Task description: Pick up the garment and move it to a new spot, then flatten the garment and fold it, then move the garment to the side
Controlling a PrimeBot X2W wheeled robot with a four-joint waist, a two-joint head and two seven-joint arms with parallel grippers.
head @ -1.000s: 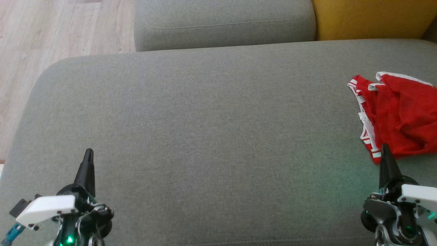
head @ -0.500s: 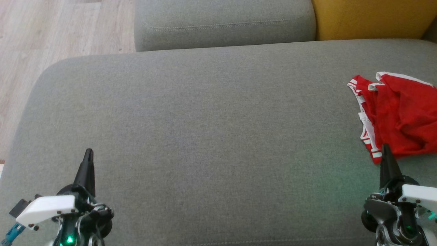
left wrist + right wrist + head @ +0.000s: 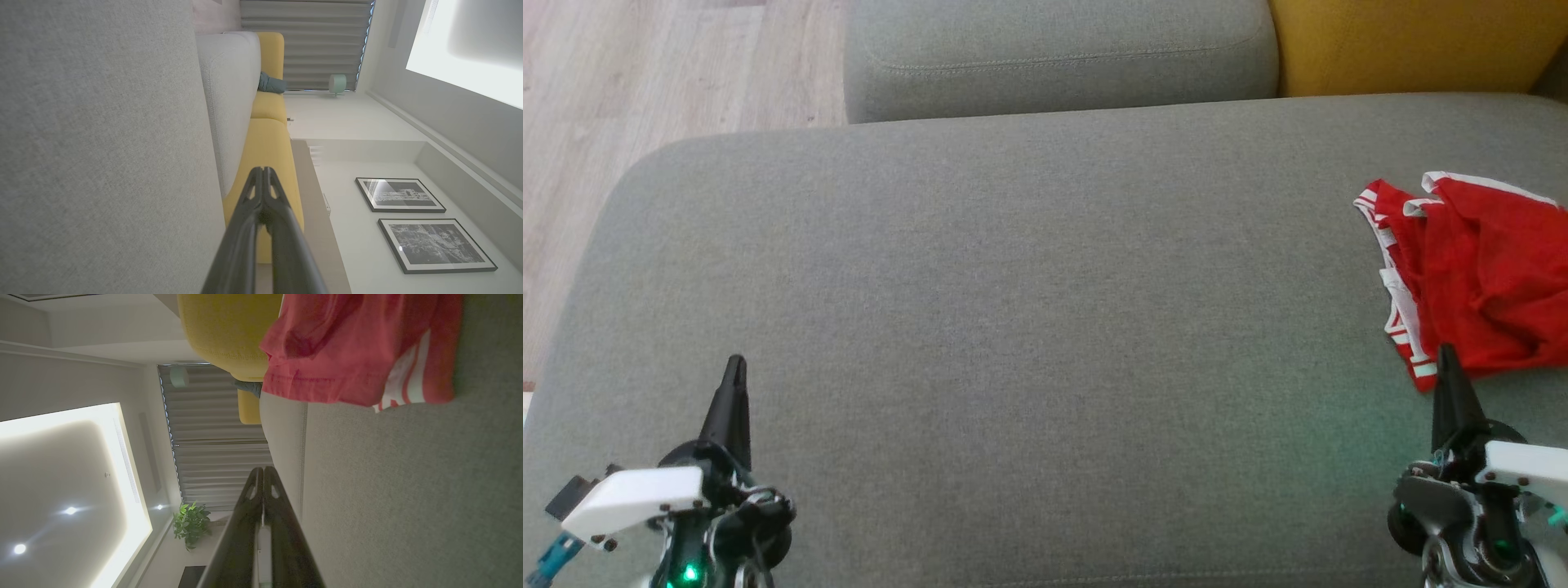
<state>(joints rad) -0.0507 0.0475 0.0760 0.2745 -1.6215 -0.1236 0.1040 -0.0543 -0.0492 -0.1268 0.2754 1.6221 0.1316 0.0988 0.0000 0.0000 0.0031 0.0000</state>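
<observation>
Garment (image 3: 1482, 269), one, red with white trim, crumpled at right edge of grey sofa seat (image 3: 1013, 310); hands, two, left hand (image 3: 735, 361) and right hand (image 3: 1445, 353), both closed, empty, the right near the garment.

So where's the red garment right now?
In the head view, the red garment lies crumpled on the grey cushion, far right, just beyond the right gripper.

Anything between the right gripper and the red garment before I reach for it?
Nothing visible. The right gripper, shut, points at the near striped edge of the red garment, and the right wrist view shows bare grey cushion between them. The garment lies crumpled toward the cushion's right side.
</observation>
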